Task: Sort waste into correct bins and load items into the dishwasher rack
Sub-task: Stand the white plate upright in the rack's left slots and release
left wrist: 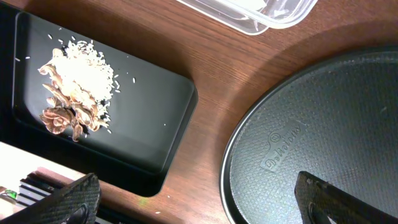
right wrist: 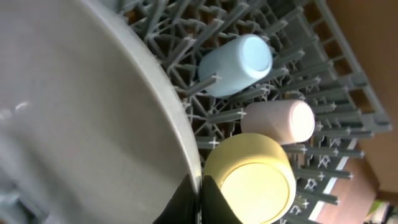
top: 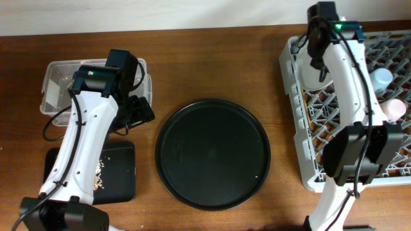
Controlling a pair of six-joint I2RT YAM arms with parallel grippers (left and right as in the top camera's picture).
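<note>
Overhead, the desk [top: 212,58] carries everything. The rack [top: 314,115] lies under the right arm. The right pincer [right wrist: 200,202] reaches to the rack's far left corner.

The round tray [top: 213,154] sits flat on the desk between the two pincers, apart from the rack and close to the left pincer [left wrist: 199,205].

In the right wrist view the plate [right wrist: 81,112] fills the space left of the right pincer. Its rim runs down between the two dark fingers, which are clenched on it. The plate stands among the rack's pegs. I cannot tell how far it tilts.

The tub [top: 54,80] is on the desk beyond the left pincer, at the far left. What it holds is too blurred to name. The black tray [left wrist: 155,124] lies nearer, just beside one fingertip of the left pincer, and the round tray's edge lies at the other. That pincer is released, its fingers spread wide above the strip of bare desk between the two trays, with nothing in it.

The bowl [right wrist: 252,180] sits in the rack just beside the right pincer's tips, on the side away from the plate. The pink cup [right wrist: 280,121] is just past the bowl, and the blue cup [right wrist: 236,62] is farther on, both among the pegs.

The scraps [left wrist: 71,93], brown with pale crumbs, are piled at the end of the black tray farthest from the left pincer.
</note>
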